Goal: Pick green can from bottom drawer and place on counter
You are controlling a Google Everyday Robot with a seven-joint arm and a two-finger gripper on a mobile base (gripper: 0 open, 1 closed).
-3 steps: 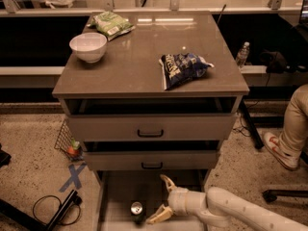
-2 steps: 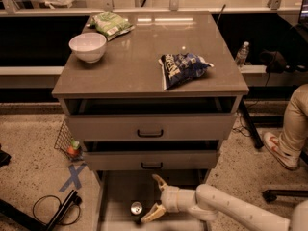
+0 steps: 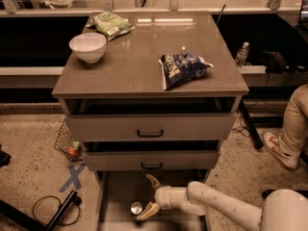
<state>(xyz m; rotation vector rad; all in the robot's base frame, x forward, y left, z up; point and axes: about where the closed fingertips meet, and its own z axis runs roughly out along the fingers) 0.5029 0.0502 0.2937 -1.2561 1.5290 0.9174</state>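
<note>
The green can [image 3: 136, 208] stands upright on the pale floor of the pulled-out bottom drawer [image 3: 118, 196], its silver top showing. My gripper [image 3: 148, 195] is inside the drawer just right of the can, open, with one finger [image 3: 153, 181] above and behind it and the other finger [image 3: 146, 211] low beside it. The can is not between the fingers; the lower fingertip is close to it or touching. The counter [image 3: 139, 61] is the glossy grey-brown top of the cabinet above.
On the counter sit a white bowl [image 3: 88, 47], a green snack bag [image 3: 109, 24] and a dark blue snack bag [image 3: 182, 68]. Two upper drawers with black handles [image 3: 150, 134] overhang the bottom one. A water bottle [image 3: 242, 55] and a person's leg [image 3: 291, 129] are at the right.
My gripper has moved left across the bottom drawer toward the can and now sits right beside it. The can has not moved.
</note>
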